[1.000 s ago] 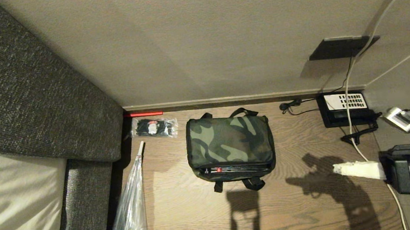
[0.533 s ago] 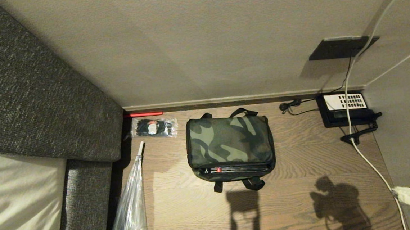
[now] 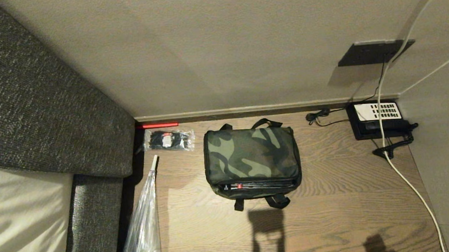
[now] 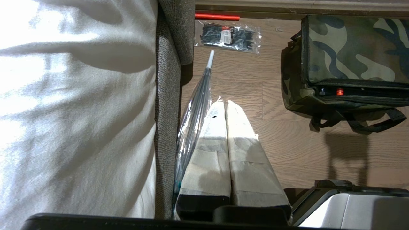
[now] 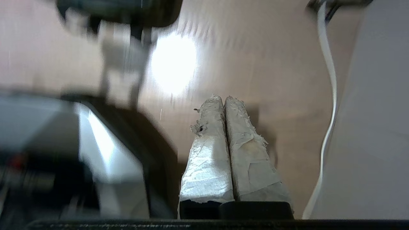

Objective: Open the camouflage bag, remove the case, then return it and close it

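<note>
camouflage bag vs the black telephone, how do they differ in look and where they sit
The camouflage bag is soft green-black fabric with strap loops; the black telephone is hard and flat with a white keypad. The bag stands mid-floor, clear of the wall; the telephone sits in the corner against the skirting, with cords trailing from it. Both rest on the wood floor.

Can't see the case at all, the camouflage bag (image 3: 252, 160) has its lid down over whatever's inside, only a thin dark gap and a red dot (image 4: 339, 92) show along its near edge. Left wrist view chops the bag off at the frame edge. Neither arm shows up in the head view. Right wrist view is smeared, so the dark and silver stuff (image 5: 96, 134) beside the right gripper (image 5: 223, 99) is unreadable. Cable (image 3: 406, 180) runs out of frame.
</note>
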`<state>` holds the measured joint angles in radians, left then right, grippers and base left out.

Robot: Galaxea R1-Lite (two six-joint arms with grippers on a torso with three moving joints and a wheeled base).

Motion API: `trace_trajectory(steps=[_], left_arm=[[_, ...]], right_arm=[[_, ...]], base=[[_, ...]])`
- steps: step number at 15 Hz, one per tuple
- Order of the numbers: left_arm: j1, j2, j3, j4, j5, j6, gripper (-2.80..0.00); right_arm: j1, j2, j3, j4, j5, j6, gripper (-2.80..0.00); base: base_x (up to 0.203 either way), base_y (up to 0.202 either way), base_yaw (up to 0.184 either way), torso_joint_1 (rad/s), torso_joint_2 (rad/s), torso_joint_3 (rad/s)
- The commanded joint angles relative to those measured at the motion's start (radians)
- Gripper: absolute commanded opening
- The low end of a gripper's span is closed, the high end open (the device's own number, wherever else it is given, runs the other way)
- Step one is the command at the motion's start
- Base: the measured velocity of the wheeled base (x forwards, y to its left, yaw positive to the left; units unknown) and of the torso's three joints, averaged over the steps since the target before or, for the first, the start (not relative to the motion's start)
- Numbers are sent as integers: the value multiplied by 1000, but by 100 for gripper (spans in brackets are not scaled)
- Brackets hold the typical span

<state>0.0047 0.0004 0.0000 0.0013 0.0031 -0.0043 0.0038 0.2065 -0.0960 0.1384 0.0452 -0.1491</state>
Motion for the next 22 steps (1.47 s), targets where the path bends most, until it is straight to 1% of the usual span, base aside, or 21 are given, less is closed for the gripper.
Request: trace_trajectory(steps=[1, 2, 3, 4, 5, 22], left_arm=[[0, -2, 2, 0, 1, 0, -280], [0, -2, 2, 0, 1, 0, -280], [0, -2, 2, 0, 0, 0, -280], [0, -2, 2, 0, 0, 1, -280], [0, -2, 2, 0, 1, 0, -280], [1, 0, 0, 6, 0, 6, -280]], right_arm=[[2, -178, 64, -67, -15, 50, -280], [2, -192, 86, -145, -20, 85, -280], [3, -199, 88, -158, -22, 88, -280], [3, -205, 82, -106, -24, 95, -280], [2, -206, 81, -102, -25, 98, -280], [4, -206, 81, -102, -25, 97, -280]], base=[[0, 0, 0, 0, 0, 0], [0, 0, 0, 0, 0, 0], [0, 0, 0, 0, 0, 0], [0, 0, 0, 0, 0, 0], [0, 0, 0, 0, 0, 0], [0, 0, 0, 0, 0, 0]])
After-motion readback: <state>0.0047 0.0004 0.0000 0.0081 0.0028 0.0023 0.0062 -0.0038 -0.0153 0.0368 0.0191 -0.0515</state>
